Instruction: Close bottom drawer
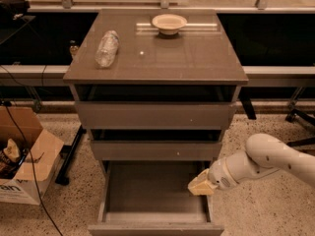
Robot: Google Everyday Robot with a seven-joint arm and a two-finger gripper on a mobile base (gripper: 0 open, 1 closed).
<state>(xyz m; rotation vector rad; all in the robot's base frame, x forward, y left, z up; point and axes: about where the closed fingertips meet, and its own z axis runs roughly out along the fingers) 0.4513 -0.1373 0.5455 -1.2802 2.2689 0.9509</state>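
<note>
The bottom drawer (pixel 152 227) of the grey-brown cabinet is pulled far out, and its deep box is empty. Its flat front runs along the lower edge of the view. My gripper (pixel 198 186) is at the end of the white arm coming in from the right. It sits low over the drawer's right side wall, just inside the box and below the middle drawer (pixel 156 150).
A plastic bottle (pixel 106 47) lies on the cabinet top (pixel 197 58), and a white bowl (pixel 169 23) stands near its back edge. The top drawer (pixel 155 115) sits slightly out. An open cardboard box (pixel 24 156) and cables are on the floor at the left.
</note>
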